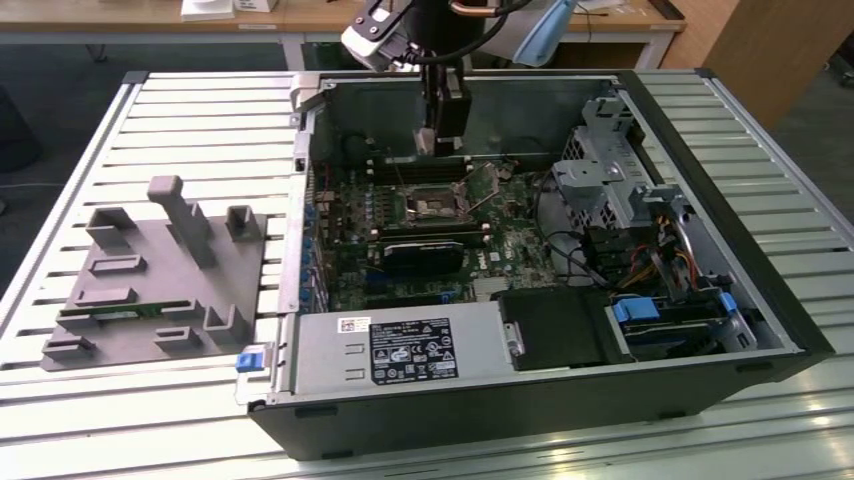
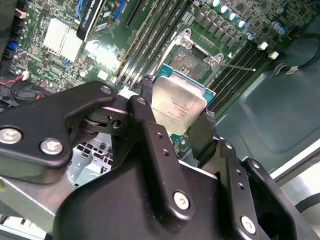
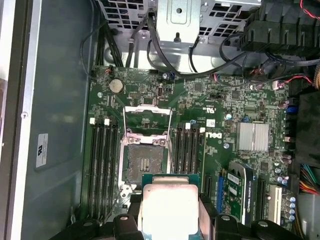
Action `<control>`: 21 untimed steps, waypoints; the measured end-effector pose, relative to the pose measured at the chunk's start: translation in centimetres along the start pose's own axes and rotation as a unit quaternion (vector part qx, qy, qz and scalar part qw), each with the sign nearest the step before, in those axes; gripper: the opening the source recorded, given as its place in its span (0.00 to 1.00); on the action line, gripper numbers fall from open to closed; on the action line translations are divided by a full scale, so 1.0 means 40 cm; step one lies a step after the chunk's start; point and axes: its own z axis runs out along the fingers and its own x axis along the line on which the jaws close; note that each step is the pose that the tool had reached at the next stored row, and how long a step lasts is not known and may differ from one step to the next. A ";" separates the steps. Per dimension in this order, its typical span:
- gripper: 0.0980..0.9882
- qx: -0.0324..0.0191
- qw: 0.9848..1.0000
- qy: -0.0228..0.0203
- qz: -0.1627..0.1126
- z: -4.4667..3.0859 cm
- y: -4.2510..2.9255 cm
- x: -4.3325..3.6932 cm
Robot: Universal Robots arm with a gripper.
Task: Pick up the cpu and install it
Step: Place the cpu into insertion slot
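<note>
My gripper (image 1: 442, 150) hangs inside the open computer case, shut on the cpu (image 2: 176, 105), a flat square chip with a silvery metal top and a thin green edge. The black fingers (image 2: 146, 97) press on two opposite sides of the chip. In the first wrist view the cpu (image 3: 170, 206) is held level above the motherboard, just short of the open socket (image 3: 145, 162), whose metal load frame (image 3: 148, 118) is flipped up. The same socket (image 2: 192, 59) appears beyond the chip in the second wrist view. From the exterior view, the socket (image 1: 430, 207) lies below the gripper.
Memory slots (image 3: 102, 167) flank the socket on both sides. A black expansion card (image 1: 416, 255) lies past it, with the power supply (image 1: 400, 350) at the case's near end and a drive cage (image 1: 601, 170) with cables. A grey fixture plate (image 1: 147, 290) lies outside the case.
</note>
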 end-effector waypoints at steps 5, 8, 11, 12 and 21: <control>0.49 0.000 1.000 0.000 0.000 0.005 0.000 0.000; 0.49 0.000 1.000 0.000 0.000 0.008 0.000 0.000; 0.49 0.000 1.000 0.000 0.000 0.011 0.000 0.000; 0.49 0.000 1.000 0.000 0.000 0.013 0.000 0.000; 0.49 0.000 1.000 0.000 0.000 0.034 -0.001 0.007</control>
